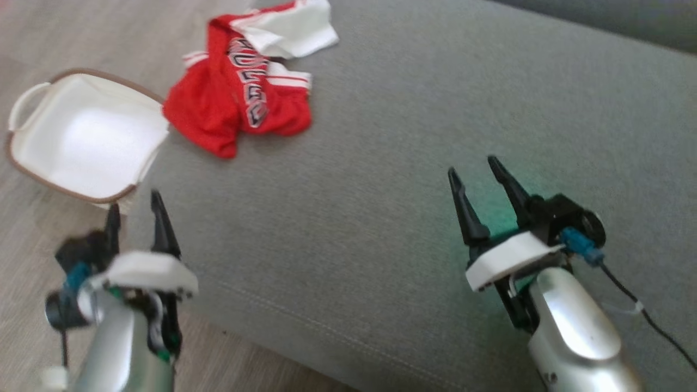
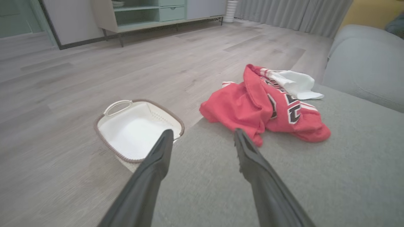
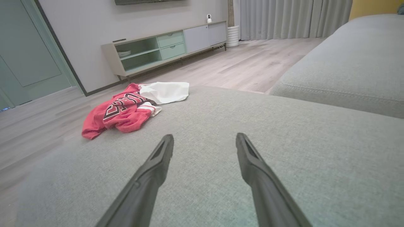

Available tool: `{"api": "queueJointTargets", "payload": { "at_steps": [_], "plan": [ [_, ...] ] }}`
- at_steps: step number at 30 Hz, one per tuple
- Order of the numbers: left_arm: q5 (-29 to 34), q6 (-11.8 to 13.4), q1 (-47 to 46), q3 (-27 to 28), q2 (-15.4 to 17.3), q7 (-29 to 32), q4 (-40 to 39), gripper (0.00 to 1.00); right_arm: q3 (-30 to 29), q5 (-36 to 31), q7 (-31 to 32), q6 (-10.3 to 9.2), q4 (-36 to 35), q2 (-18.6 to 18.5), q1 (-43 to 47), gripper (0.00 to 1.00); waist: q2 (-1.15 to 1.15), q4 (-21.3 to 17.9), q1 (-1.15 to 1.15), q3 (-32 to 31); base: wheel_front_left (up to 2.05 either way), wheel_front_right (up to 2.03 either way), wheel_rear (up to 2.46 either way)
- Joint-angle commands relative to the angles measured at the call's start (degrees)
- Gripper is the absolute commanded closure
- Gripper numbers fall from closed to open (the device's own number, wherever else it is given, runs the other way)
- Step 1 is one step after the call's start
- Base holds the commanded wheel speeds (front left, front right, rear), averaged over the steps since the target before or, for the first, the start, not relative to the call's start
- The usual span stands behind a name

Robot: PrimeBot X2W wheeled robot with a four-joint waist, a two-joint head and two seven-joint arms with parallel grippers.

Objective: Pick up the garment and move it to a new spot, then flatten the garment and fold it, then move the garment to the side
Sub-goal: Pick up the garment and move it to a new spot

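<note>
Fingers (image 1: pixel 161 231) of the left gripper (image 1: pixel 135 204) spread wide, grasping nothing, beside a white basket (image 1: pixel 92 141) with a bare bottom. The crumpled red garment (image 1: pixel 228 103) lies at the far-left edge of the sofa (image 1: pixel 381 163). The right gripper (image 1: pixel 472 166), also released, hovers above the sofa.

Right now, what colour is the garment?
The garment is red with white parts and dark lettering; clearest in head view.
</note>
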Motion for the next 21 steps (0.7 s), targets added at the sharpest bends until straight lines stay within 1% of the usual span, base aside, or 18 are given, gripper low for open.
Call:
{"api": "queueJointTargets", "payload": {
  "at_steps": [1,5,12,16,17,21],
  "plan": [
    [1.0,-0.72,-4.47,2.99,1.21,-0.31,-0.59,0.0,1.68,-0.93,-0.62,0.37,-2.54,0.14,-2.74,0.0,0.0,-3.81,0.0,3.88,0.0,0.0,0.0],
    [2.37,-3.45,-11.22,4.68,2.37,-0.31,3.36,0.0,1.8,-3.16,-0.62,0.37,-4.62,0.14,-4.39,0.0,0.0,-6.83,0.0,7.49,0.0,0.0,0.0],
    [3.04,-6.74,-21.99,7.64,4.97,-0.31,11.14,0.0,1.09,-6.11,-0.62,0.37,-7.4,0.14,-6.12,0.0,0.0,-10.96,0.0,13.14,0.0,0.0,0.0],
    [3.33,-7.61,-26.39,8.81,6.4,-0.31,15.97,0.0,0.52,-7.0,-0.62,0.37,-8.65,0.14,-6.85,0.0,0.0,-12.73,0.0,15.3,0.0,0.0,0.0],
    [3.33,-7.61,-26.39,8.81,6.4,-0.31,15.97,0.0,0.52,-7.0,-0.62,0.37,-8.65,0.14,-6.85,0.0,0.0,-12.73,0.0,15.3,0.0,0.0,0.0],
    [4.0,-8.05,-29.98,9.28,8.73,-0.31,22.41,0.0,0.66,-7.38,-0.62,0.37,-9.52,0.14,-7.65,0.0,0.0,-14.69,0.0,16.96,0.0,0.0,0.0]
  ]
}}
